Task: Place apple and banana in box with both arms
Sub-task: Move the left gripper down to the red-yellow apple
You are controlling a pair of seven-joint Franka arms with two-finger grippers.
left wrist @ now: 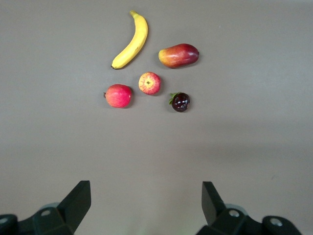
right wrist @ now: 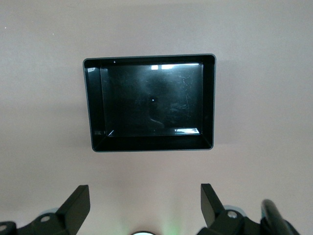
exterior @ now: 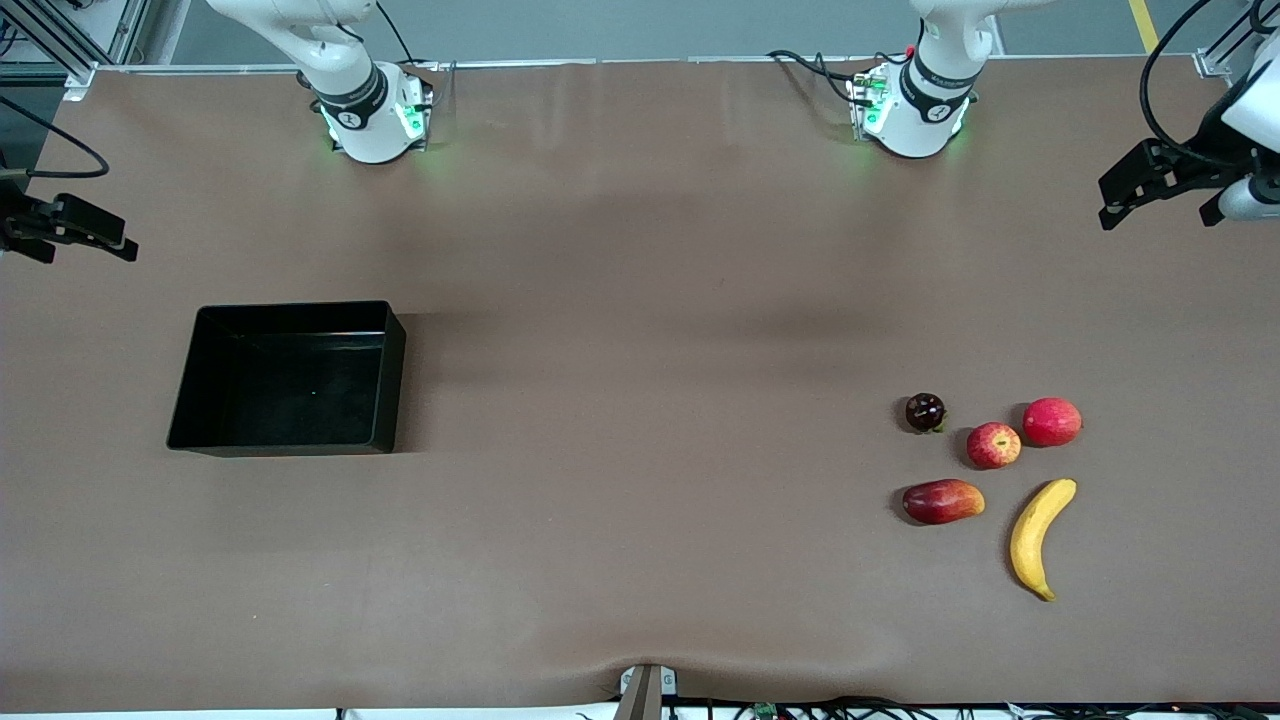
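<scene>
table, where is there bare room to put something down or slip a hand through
Bare table runs between the box and the fruit cluster. The box holds nothing. Crowded: apple, banana and three other fruits sit close together at the left arm's end.

I see the box [exterior: 395,375] at mid-height of the front view, toward the right arm's end of the table. The fruit sits in the lower part of that view, toward the left arm's end. The apple [exterior: 993,445] is in the middle of the group, between the smallest fruit [exterior: 925,412] and the round fruit [exterior: 1051,421]. The elongated fruit [exterior: 942,501] and the banana [exterior: 1038,537] lie side by side, nearer the camera. The right gripper [exterior: 122,240] hangs over its table end and the left gripper [exterior: 1108,205] over the other, both in the upper part of the frame.
</scene>
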